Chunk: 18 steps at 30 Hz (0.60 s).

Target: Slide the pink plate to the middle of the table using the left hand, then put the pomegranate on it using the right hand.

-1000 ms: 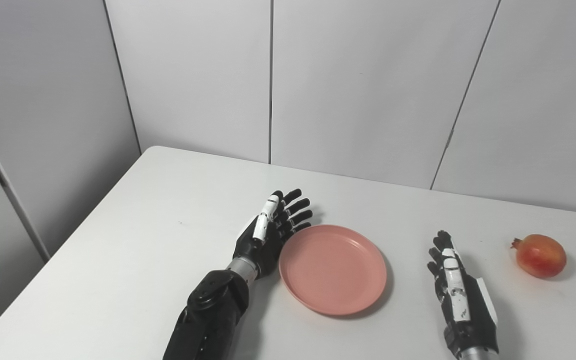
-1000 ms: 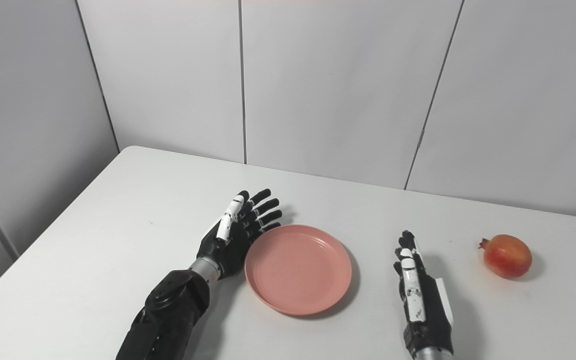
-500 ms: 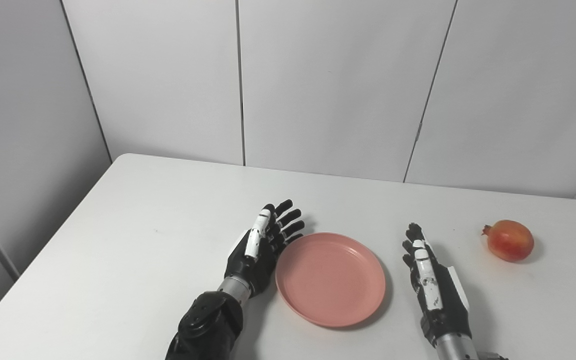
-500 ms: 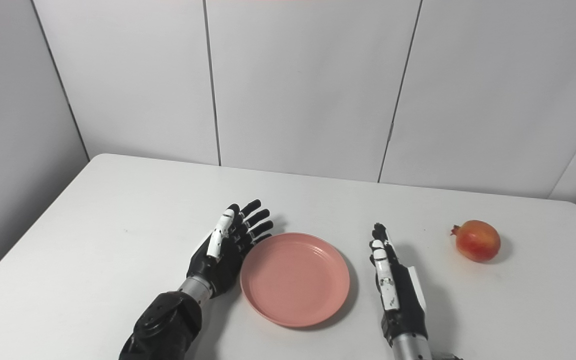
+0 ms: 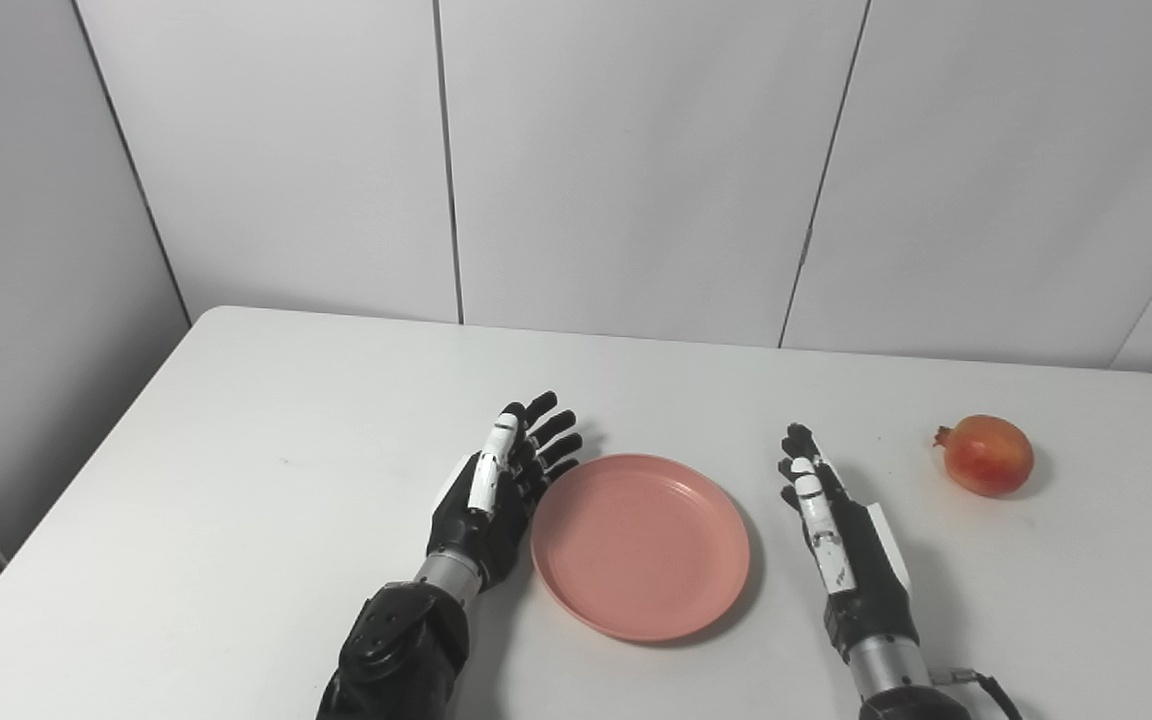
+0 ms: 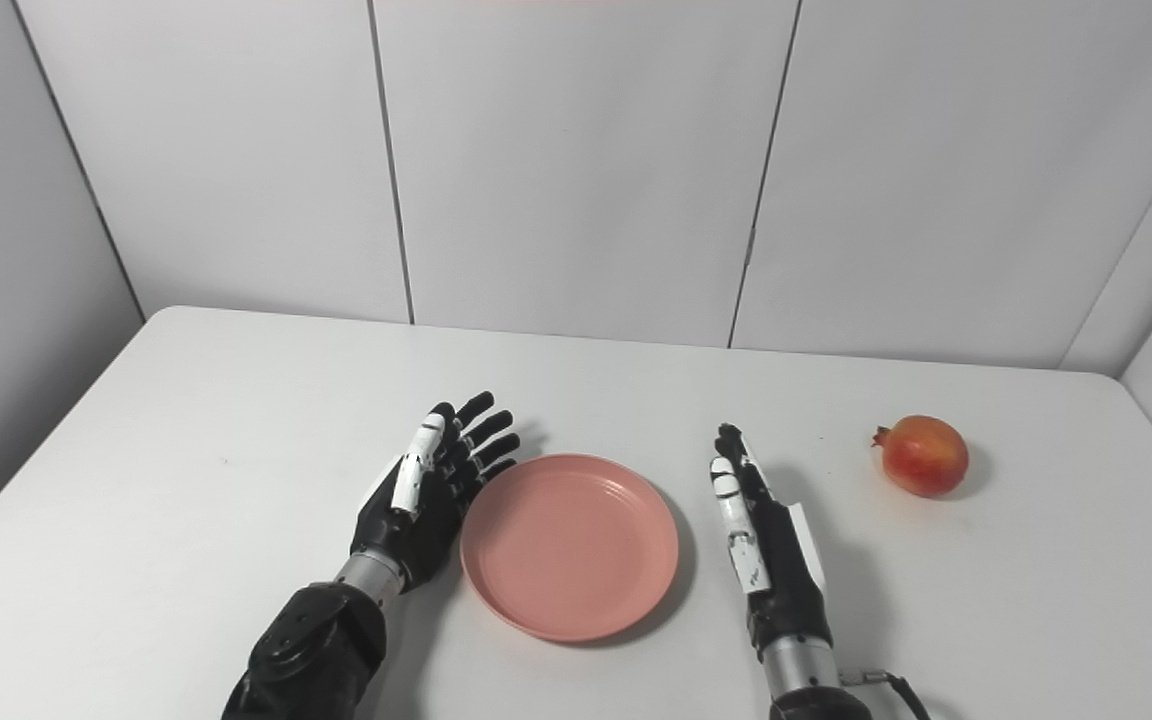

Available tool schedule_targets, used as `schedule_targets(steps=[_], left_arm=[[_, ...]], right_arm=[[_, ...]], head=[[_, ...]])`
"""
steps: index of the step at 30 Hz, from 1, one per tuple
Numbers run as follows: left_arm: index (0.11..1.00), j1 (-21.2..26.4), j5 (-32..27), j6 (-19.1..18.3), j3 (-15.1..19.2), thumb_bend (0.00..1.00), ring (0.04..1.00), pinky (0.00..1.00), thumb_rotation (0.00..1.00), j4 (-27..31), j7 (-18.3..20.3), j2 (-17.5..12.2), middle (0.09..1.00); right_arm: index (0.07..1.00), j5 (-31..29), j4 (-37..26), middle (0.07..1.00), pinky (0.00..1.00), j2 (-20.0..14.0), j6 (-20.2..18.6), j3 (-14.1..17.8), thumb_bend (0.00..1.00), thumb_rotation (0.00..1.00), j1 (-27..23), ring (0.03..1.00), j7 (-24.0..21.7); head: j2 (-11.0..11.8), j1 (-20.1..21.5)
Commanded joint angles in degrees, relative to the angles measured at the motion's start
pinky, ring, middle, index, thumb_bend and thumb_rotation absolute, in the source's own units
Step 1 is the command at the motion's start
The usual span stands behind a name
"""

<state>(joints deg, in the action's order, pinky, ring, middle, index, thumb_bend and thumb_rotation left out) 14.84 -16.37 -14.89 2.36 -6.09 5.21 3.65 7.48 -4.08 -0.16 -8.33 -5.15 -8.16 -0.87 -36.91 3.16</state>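
The pink plate [image 5: 640, 545] lies flat near the middle of the white table [image 5: 236, 480]. My left hand [image 5: 501, 490] is open and empty, standing on edge right at the plate's left rim, fingers pointing away from me. My right hand [image 5: 836, 530] is open and empty, edge-on to the right of the plate, a small gap from its rim. The red-orange pomegranate [image 5: 987, 455] sits on the table at the far right, well beyond my right hand. In the right eye view the plate [image 6: 569, 545] and pomegranate [image 6: 924, 456] stand the same way.
Grey wall panels stand behind the table's far edge [image 5: 636, 338]. The table's right edge shows near the pomegranate. Bare table surface lies to the left of my left hand and behind the plate.
The camera has panned to the right, so the whole picture has shifted left. Both hands and the plate keep about the same places relative to each other.
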Motion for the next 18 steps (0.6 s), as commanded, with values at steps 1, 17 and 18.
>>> schedule_targets(steps=[1,17,18], left_arm=[[0.894,0.57,1.31,3.35,-0.16,0.41,0.891,0.89,1.00,0.17,0.16,-0.45,0.901],[0.901,-1.12,1.07,5.67,0.56,0.36,0.899,0.90,1.00,-0.56,1.95,-2.25,0.911],[0.901,-1.14,0.71,5.55,0.76,0.36,0.901,0.91,1.00,-0.65,2.14,-2.29,0.913]], right_arm=[[0.928,3.03,-3.39,0.937,0.92,-0.47,1.37,-0.75,0.30,1.00,-2.74,0.929,1.04],[0.885,17.36,-14.23,0.886,0.83,-4.12,-1.32,-0.16,0.39,0.96,-5.81,0.878,1.95],[0.887,17.87,-14.65,0.888,0.84,-4.57,-1.67,0.04,0.40,0.94,-6.09,0.880,1.68]], head=[[0.12,0.80],[3.20,13.70],[3.29,13.86]])
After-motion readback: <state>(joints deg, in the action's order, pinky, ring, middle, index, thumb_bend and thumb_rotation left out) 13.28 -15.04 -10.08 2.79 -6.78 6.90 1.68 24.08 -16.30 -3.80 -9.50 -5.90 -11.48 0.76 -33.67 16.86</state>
